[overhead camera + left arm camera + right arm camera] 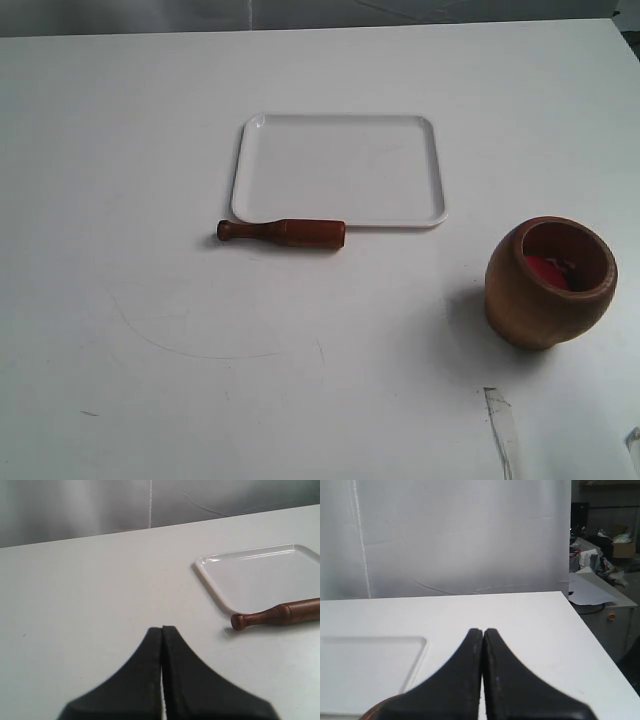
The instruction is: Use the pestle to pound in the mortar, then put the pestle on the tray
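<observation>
The reddish-brown pestle (pixel 283 233) lies flat on the table against the near rim of the white tray (pixel 338 170), knobbed end to the left. The light-brown mortar (pixel 549 281) stands to the right, tilted a little, with something red inside. In the left wrist view the pestle (pixel 276 614) and the tray (pixel 260 575) lie ahead and to one side of my left gripper (pixel 162 628), which is shut on nothing. My right gripper (pixel 483 630) is shut and holds nothing; the tray (pixel 370 670) shows beyond it, and a sliver of the mortar's rim (pixel 382 706) at the frame's edge. Neither gripper appears in the exterior view.
A white table (pixel 150 330) carries everything. A thin clear strip (pixel 503 425) lies near the front right. Past the table's far right edge the right wrist view shows cluttered furniture (pixel 600 565). A grey backdrop (pixel 445 535) stands behind the table.
</observation>
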